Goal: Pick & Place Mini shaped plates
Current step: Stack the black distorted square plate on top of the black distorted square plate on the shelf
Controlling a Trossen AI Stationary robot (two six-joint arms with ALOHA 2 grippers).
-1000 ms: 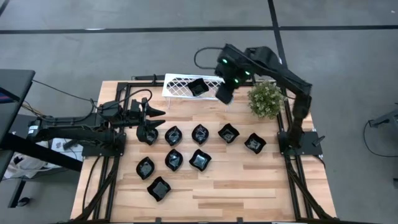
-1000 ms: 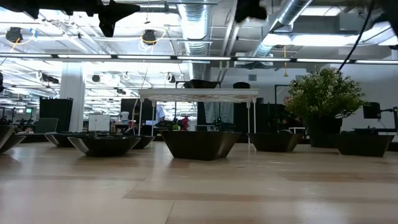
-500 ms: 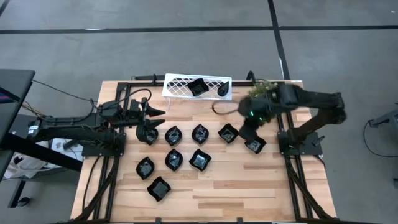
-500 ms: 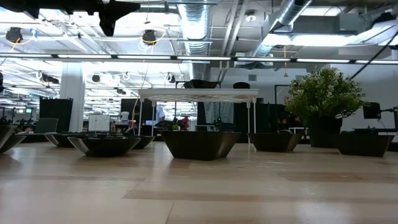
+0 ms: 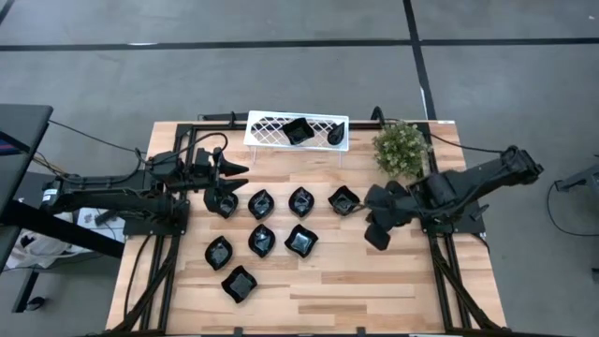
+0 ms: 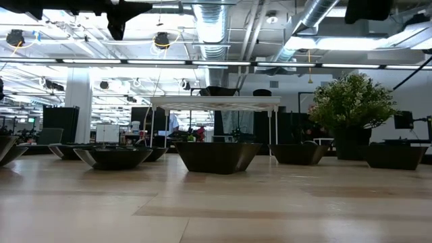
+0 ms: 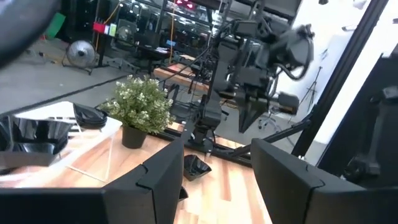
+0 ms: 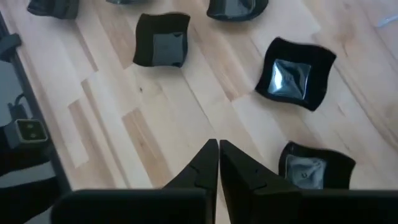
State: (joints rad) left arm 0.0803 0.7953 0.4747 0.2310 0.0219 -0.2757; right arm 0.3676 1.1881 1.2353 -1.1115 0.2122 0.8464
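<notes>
**A:** How would you grab these mini shaped plates (image 5: 261,241)? Nearest the camera-side edge in the high view there's one around 6 o'clock of the cluster, then two staggered rows going back toward the white rack (image 5: 297,130) at 12 o'clock, which already has one square dish (image 5: 298,131) and a narrow one (image 5: 335,137) on it.

**B:** They look like glazed ceramic: stiff, light, glossy, so I'd guess slippery and chippy if dropped. The only real handle is the raised wavy rim, so pinch one wall with a finger inside and one outside. A corner probably bites better than the middle of a side.

**A:** And the right gripper (image 8: 218,163)?

**B:** Fingers are pressed tip to tip, nothing between them, in the wrist view. It's hovering over bare wood, with a dish (image 8: 317,168) just beside the tips and another square one (image 8: 292,73) further out. In the high view it sits at 3 o'clock of the cluster, near the plant (image 5: 401,149). It'd need to open before going down on a rim.

**A:** Left gripper (image 7: 214,165)?

**B:** Waiting at 9 o'clock, above the leftmost dish (image 5: 222,202). Fingers spread wide, holding nothing.
</notes>
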